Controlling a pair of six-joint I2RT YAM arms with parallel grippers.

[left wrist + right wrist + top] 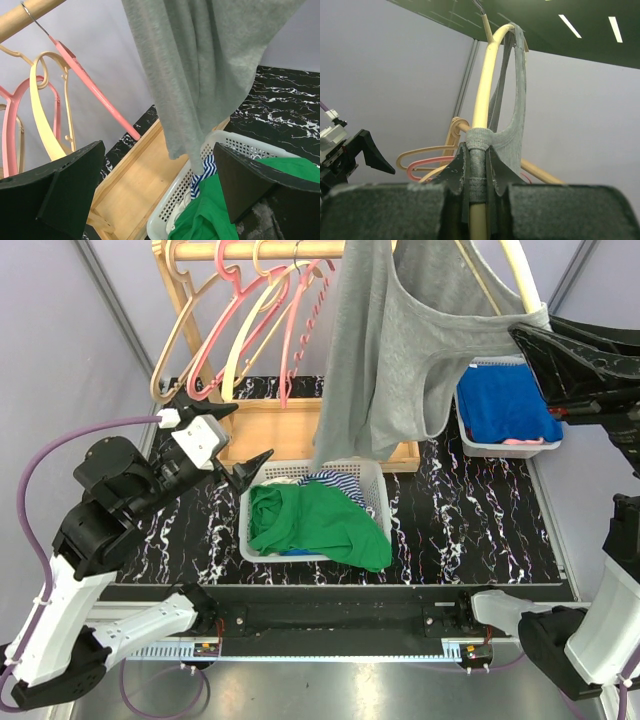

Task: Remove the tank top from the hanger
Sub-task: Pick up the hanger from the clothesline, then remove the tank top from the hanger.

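Observation:
A grey tank top (400, 350) hangs on a cream hanger (520, 275) at the top of the overhead view. Its lower hem drops toward the white basket. My right gripper (520, 335) is raised at the right and is shut on the hanger's arm where a grey strap wraps it. In the right wrist view the gripper (477, 170) clamps the strap-covered hanger (482, 100), and the strap (517, 115) loops above. My left gripper (253, 432) stands open left of the hanging cloth with nothing between its fingers. From the left wrist the gripper (160, 185) faces the tank top (200, 65).
A wooden rack's rod (260, 250) carries several empty pink and cream hangers (250, 330) over a wooden base (270, 430). A white basket (375, 480) holds a green garment (320, 525) and a striped one. Another basket with blue cloth (505, 400) stands at the right.

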